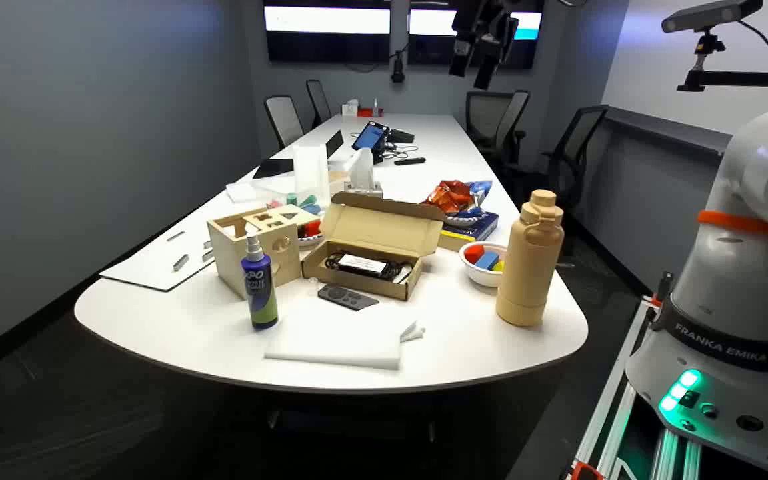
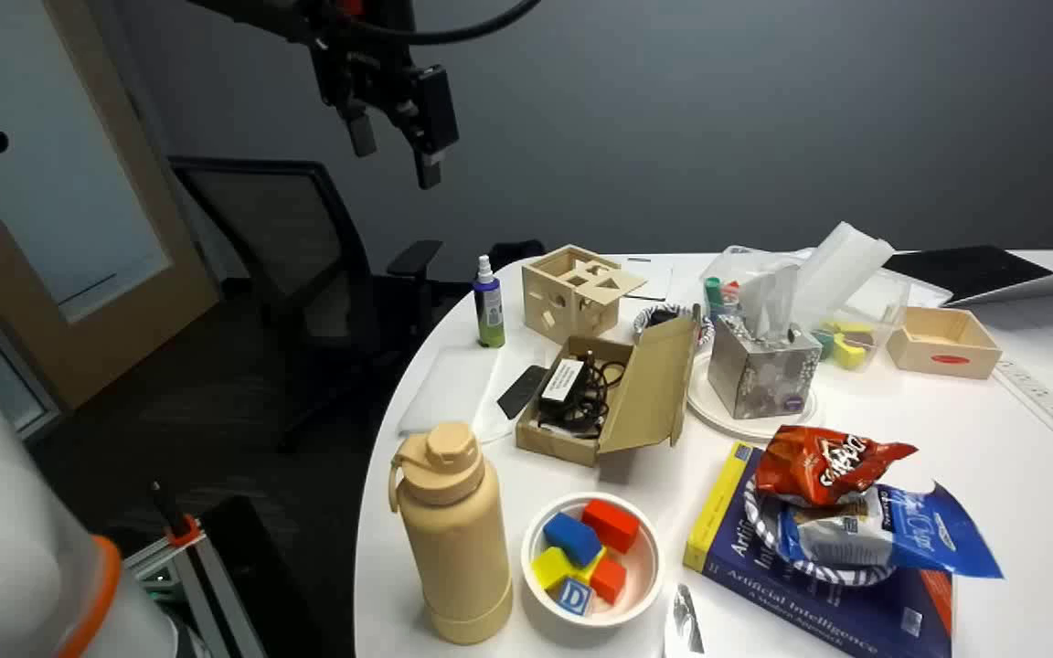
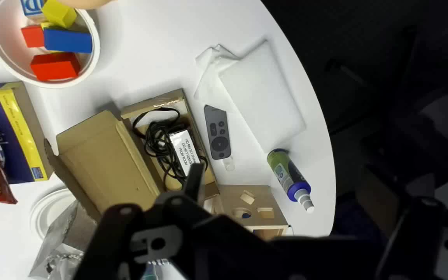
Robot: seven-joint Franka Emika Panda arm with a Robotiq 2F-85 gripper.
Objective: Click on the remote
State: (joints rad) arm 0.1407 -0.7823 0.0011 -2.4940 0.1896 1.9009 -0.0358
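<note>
Gripper (image 2: 396,155) found with fingers spread, nothing between. Remote (image 3: 218,132) lies well below — long axis roughly alongside the cardboard box (image 3: 107,157); sideways offset hard to judge.

In the wrist view, one remote (image 3: 219,132) and one spray bottle (image 3: 287,174) are showing. The tabletop (image 2: 983,429) is carrying one tan bottle (image 2: 458,539) and two snack bags (image 2: 830,466). One white bowl (image 3: 8,42) is holding blocks (image 3: 67,41): two red, one blue, one lettered and at least two yellow.

One corner of the remote (image 3: 218,133) hidden under a white sheet (image 3: 222,91)
</note>
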